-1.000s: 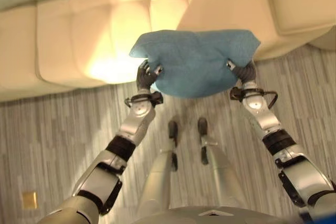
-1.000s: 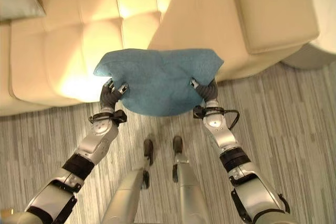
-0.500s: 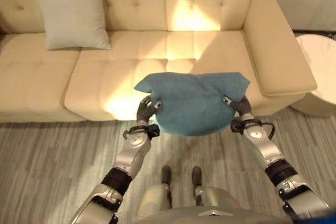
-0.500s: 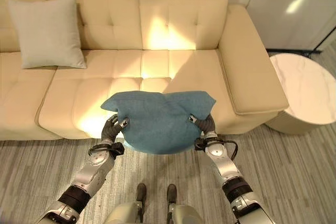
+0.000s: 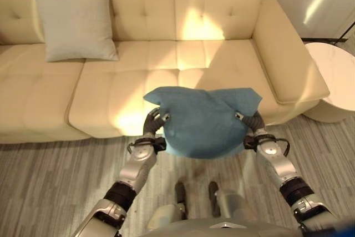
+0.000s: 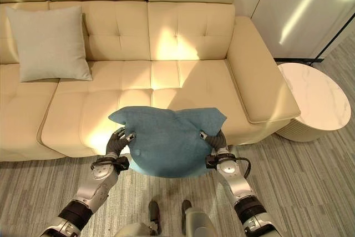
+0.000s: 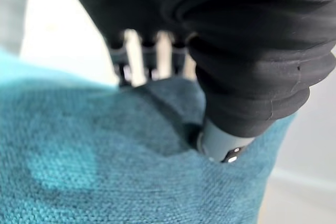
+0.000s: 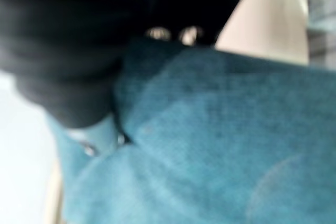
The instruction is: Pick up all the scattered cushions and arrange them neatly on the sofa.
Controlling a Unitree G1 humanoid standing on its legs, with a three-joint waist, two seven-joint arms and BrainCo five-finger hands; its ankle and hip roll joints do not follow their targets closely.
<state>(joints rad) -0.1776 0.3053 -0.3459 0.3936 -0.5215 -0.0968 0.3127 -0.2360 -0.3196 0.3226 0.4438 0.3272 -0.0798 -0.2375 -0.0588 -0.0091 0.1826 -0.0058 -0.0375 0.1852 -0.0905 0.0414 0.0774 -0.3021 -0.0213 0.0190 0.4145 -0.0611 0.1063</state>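
Observation:
I hold a blue cushion (image 5: 202, 120) in the air in front of the cream sofa (image 5: 138, 37), over the seat's front edge. My left hand (image 5: 153, 125) is shut on its left side and my right hand (image 5: 250, 123) is shut on its right side. In the left wrist view the thumb (image 7: 220, 142) presses into the blue cushion (image 7: 105, 177); the right wrist view shows the same grip on the cushion (image 8: 210, 140). A pale grey cushion (image 5: 75, 23) leans upright against the sofa's backrest at the left.
A round white side table (image 6: 313, 101) stands right of the sofa's armrest (image 6: 258, 76). The middle and right seats of the sofa are bare. Grey striped floor (image 5: 50, 181) lies in front of it.
The camera has tilted up, so more of the sofa, the grey cushion and the side table show. Both hands still hold the blue cushion but higher than before.

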